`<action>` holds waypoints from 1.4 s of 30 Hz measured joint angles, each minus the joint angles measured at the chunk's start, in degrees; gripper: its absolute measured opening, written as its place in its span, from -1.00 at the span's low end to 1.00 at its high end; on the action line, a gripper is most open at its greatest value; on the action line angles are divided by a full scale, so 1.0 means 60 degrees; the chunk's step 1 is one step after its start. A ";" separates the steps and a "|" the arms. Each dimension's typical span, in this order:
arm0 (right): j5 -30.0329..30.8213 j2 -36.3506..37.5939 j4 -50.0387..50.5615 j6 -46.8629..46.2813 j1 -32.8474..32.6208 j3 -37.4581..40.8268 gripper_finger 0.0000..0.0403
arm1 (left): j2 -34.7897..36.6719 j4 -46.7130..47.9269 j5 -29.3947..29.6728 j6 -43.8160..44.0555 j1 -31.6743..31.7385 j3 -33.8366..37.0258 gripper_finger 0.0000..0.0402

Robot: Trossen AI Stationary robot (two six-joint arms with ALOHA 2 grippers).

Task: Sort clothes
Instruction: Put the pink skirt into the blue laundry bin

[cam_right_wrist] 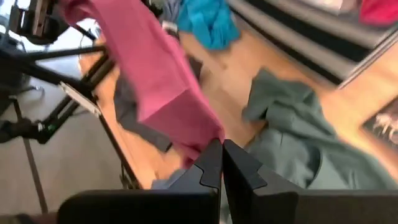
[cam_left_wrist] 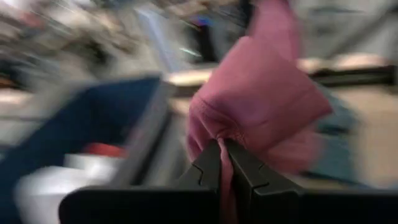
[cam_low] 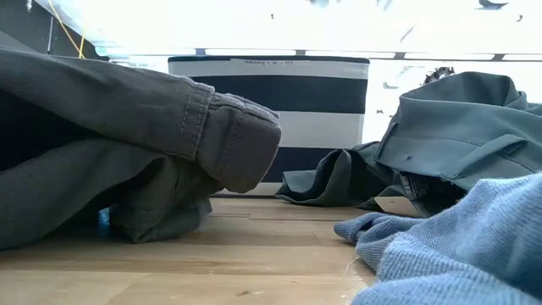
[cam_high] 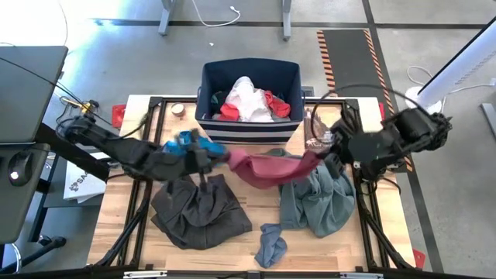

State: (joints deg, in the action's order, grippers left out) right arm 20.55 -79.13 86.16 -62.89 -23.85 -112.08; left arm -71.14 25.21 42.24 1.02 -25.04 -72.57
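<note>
A maroon piece [cam_high: 267, 167] hangs stretched between my two grippers in front of the navy bin [cam_high: 248, 128], above the table. My left gripper [cam_high: 223, 155] is shut on its left end and my right gripper [cam_high: 319, 159] on its right end. A bright blue piece [cam_high: 190, 141] lies by the left arm. Dark grey-brown trousers [cam_high: 198, 205] lie spread at the near left, and a grey-green shirt [cam_high: 318, 198] lies crumpled at the near right. A small grey-blue sock [cam_high: 271, 244] rests near the front edge. White and red clothes [cam_high: 248, 101] fill the bin. My left gripper pinches a bunched fold at the maroon piece's left end [cam_left_wrist: 219, 134] between its two shut fingers, coming from the table's left. The cloth swells out beyond the fingertips and runs toward the other arm, clear of the table. My right gripper pinches the maroon piece's right end [cam_right_wrist: 208, 134] between its two shut fingers, slanting down from the table's right. The cloth stretches away toward the left arm as a sagging band, clear of the shirt and the table below.
The striped bin [cam_low: 271, 93] stands at the table's far middle. In the low view the trousers [cam_low: 127, 144] fill the left, the shirt [cam_low: 457, 127] the right, and the sock [cam_low: 457, 254] the near right. Bare wood [cam_high: 256, 205] shows between trousers and shirt.
</note>
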 joint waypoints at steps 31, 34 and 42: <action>-0.1170 0.4292 -0.5732 -0.4815 -0.2864 1.0709 -0.76 | -0.5828 -0.7798 -1.2754 0.6889 0.4291 0.1529 -1.00; -0.1172 0.4331 -0.5904 -0.3376 -0.2864 1.0625 -0.63 | -0.5642 -0.7772 -1.2685 0.6893 0.4312 0.1527 -1.00; -0.1218 0.4224 -0.6281 -0.0866 -0.2851 1.0376 -0.42 | -0.5379 -0.7743 -1.2422 0.6818 0.4508 0.1518 -1.00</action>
State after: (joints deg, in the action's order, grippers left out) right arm 13.24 -53.79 48.47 -68.08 -40.96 -49.82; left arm -103.42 -21.25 -32.29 41.93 2.01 -63.46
